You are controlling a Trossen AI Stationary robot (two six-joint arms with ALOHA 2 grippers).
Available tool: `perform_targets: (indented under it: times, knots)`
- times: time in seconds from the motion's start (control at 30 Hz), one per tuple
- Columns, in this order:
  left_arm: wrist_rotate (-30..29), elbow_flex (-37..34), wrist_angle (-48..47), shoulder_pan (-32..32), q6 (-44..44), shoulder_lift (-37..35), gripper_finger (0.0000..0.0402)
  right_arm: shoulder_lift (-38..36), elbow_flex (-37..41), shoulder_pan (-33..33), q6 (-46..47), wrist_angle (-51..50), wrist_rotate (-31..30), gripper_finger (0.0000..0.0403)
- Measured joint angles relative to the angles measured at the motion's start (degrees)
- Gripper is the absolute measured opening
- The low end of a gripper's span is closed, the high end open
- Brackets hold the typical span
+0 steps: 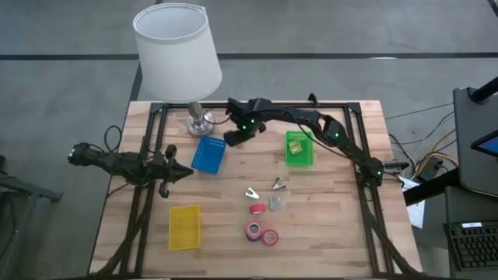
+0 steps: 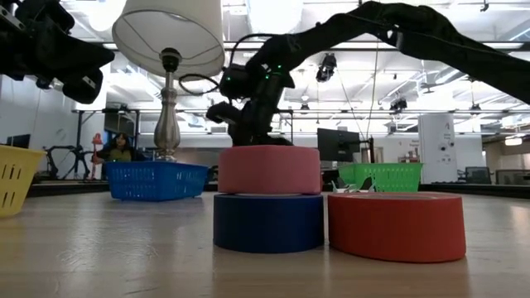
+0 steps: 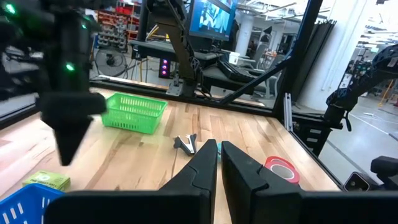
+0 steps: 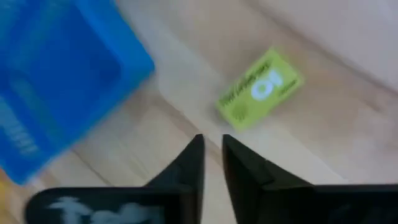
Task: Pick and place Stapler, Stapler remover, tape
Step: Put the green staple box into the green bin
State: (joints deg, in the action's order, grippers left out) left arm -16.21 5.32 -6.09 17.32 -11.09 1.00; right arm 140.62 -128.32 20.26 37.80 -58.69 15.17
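Observation:
My right gripper [image 1: 236, 137] hangs slightly open over the table beside the blue tray [image 1: 208, 154]. Just ahead of its fingertips [image 4: 212, 152] a small green box [image 4: 260, 87] lies flat on the wood. My left gripper [image 1: 184, 173] waits shut near the table's left side, touching nothing. The tape rolls sit toward the near edge: a red one [image 1: 256, 208], a pink one [image 1: 254, 230] stacked on a blue roll [image 2: 267, 222], and another red one [image 1: 270, 237]. Small metal staple removers [image 1: 252, 193] lie just beyond them. I see no stapler clearly.
A green tray [image 1: 299, 148] with a yellow-green item inside sits right of centre. A yellow tray [image 1: 184, 227] lies near the near-left corner. A lamp with a white shade [image 1: 175, 47] stands at the far edge. Bare wood lies between the trays.

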Motion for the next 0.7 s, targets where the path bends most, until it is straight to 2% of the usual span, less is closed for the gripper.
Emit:
perform_targets:
  times: [0.2,0.33,0.43,0.5,0.63,0.7]
  knots:
    - [0.0,0.0,0.0,0.0,0.0,0.0,0.0026,0.4,-0.1,-0.2,6.7,1.9,0.6,0.0178]
    - [0.0,0.0,0.0,0.0,0.0,0.0,0.0026,0.5,1.5,-0.7,8.5,0.2,-1.1,0.0255]
    - [0.0,0.0,0.0,0.0,0.0,0.0,0.0026,0.6,1.6,-2.6,6.7,-1.0,-8.3,0.03]
    - [0.0,0.0,0.0,0.0,0.0,0.0,0.0026,0.6,1.8,-3.8,10.0,-0.3,-13.2,0.0323]
    - [0.0,0.0,0.0,0.0,0.0,0.0,0.0026,0.6,2.6,-5.6,15.1,3.1,-21.9,0.0351]
    - [0.0,0.0,0.0,0.0,0.0,0.0,0.0026,0.6,3.0,-6.2,16.8,4.4,-22.8,0.0357]
